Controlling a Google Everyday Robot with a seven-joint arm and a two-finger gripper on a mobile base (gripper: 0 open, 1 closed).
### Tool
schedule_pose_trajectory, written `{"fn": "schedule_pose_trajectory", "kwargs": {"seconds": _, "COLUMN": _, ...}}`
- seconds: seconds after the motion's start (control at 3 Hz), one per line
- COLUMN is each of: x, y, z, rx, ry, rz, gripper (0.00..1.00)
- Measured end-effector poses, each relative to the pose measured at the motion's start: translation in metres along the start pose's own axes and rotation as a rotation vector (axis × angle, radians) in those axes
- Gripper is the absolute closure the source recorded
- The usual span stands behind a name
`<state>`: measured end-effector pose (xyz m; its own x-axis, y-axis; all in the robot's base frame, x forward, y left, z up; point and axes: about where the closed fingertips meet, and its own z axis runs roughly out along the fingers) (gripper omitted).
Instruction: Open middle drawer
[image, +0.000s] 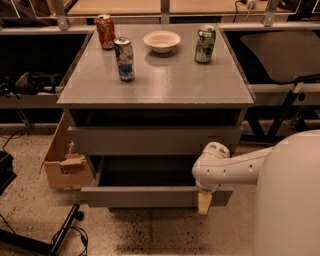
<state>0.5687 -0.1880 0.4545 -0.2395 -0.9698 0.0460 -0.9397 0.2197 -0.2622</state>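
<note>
Tool (203, 204) hangs at the right end of the middle drawer (140, 196), down over the top edge of its front. I cannot tell if the tool is spread or pressed together (the round white arm (222, 169) sits right above it and hides a lot). The middle drawer is under the desk (165, 82), below the top drawer (145, 140). It sticks out a good way, so you can look into its dark box. Its front is long from side to side, and the tool is far off at one end, not in the middle. The middle drawer slides straight out toward the robot (292, 200), away from the desk. So I think a pull must go straight that way. A pull that leans sideways from that end could make it twist and stick.
</note>
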Motion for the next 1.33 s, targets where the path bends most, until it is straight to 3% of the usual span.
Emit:
{"fn": "schedule_pose_trajectory", "kwargs": {"seconds": 0.33, "x": 0.002, "y": 0.004, "z": 0.005, "rx": -0.013, "ry": 0.0, "rz": -0.001, "gripper": 0.0}}
{"fn": "schedule_pose_trajectory", "kwargs": {"seconds": 0.67, "x": 0.016, "y": 0.032, "z": 0.016, "rx": -0.062, "ry": 0.028, "rz": 0.004, "gripper": 0.18}}
{"fn": "schedule_pose_trajectory", "kwargs": {"seconds": 1.0, "x": 0.034, "y": 0.071, "z": 0.011, "rx": -0.113, "ry": 0.059, "rz": 0.016, "gripper": 0.41}}
{"fn": "schedule_pose_trajectory", "kwargs": {"seconds": 1.33, "x": 0.039, "y": 0.088, "z": 0.001, "rx": -0.116, "ry": 0.073, "rz": 0.013, "gripper": 0.64}}
